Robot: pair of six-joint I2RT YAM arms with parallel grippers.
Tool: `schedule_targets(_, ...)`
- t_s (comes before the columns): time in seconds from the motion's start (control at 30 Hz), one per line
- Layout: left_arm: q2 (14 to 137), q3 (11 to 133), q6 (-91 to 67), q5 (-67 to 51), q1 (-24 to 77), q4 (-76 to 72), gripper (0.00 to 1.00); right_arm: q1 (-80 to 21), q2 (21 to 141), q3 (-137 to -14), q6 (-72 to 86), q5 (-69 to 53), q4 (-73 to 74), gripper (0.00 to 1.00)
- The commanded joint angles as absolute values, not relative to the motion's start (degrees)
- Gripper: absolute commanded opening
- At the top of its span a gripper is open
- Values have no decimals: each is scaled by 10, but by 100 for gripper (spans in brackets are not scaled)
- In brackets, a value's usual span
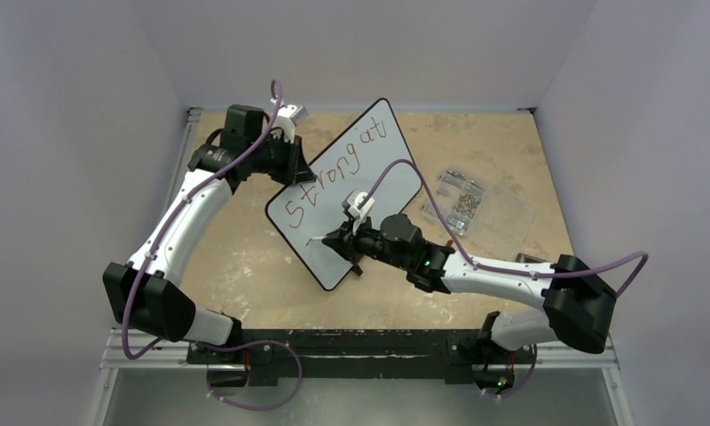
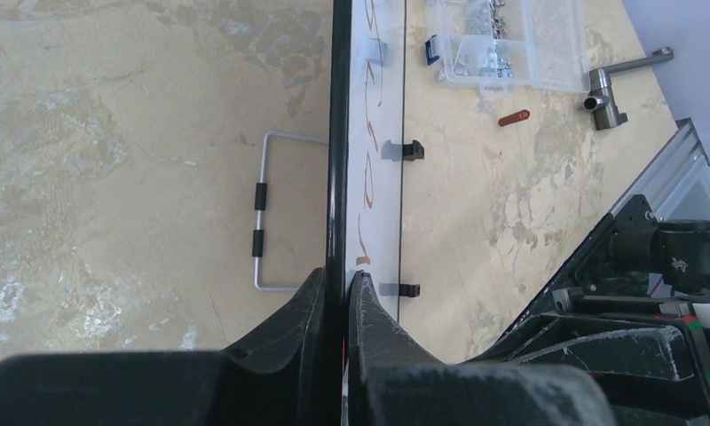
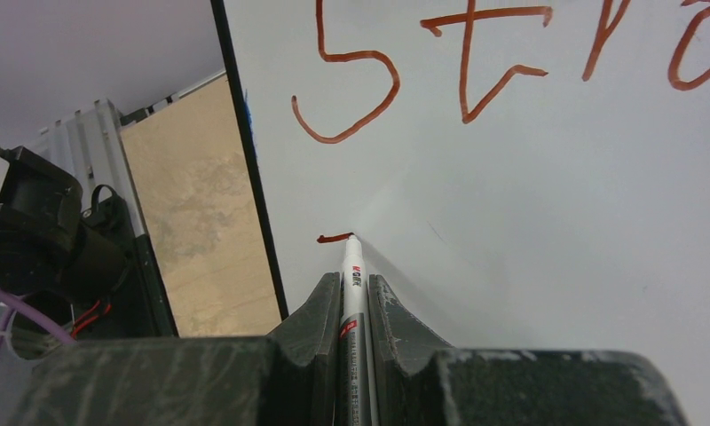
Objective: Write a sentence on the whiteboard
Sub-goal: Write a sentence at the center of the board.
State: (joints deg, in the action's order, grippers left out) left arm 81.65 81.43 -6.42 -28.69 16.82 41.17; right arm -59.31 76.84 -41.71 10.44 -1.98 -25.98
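Whiteboard [image 1: 320,262]: pinched at its black rim between the jaws of my left gripper [image 2: 341,282], it stands propped on the tabletop [image 1: 245,266]. The jaws of my right gripper [image 3: 353,282] pinch the marker [image 3: 352,264]. Its tip meets a short red stroke [image 3: 334,238] below the sentence [image 1: 332,174], which reads "Strong at" in 1 slanted line.

Robotics lab: white-walled, scuffed test table [image 1: 263,284]
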Motion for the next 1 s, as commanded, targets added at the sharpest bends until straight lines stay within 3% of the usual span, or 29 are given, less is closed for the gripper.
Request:
schedule_targets(0.0, 821, 817, -28, -174, 158, 419, 0, -587, 764, -431, 89, 52, -253, 0)
schedule_targets(0.97, 820, 817, -27, -177, 158, 420, 0, -616, 792, -441, 94, -36, -293, 0)
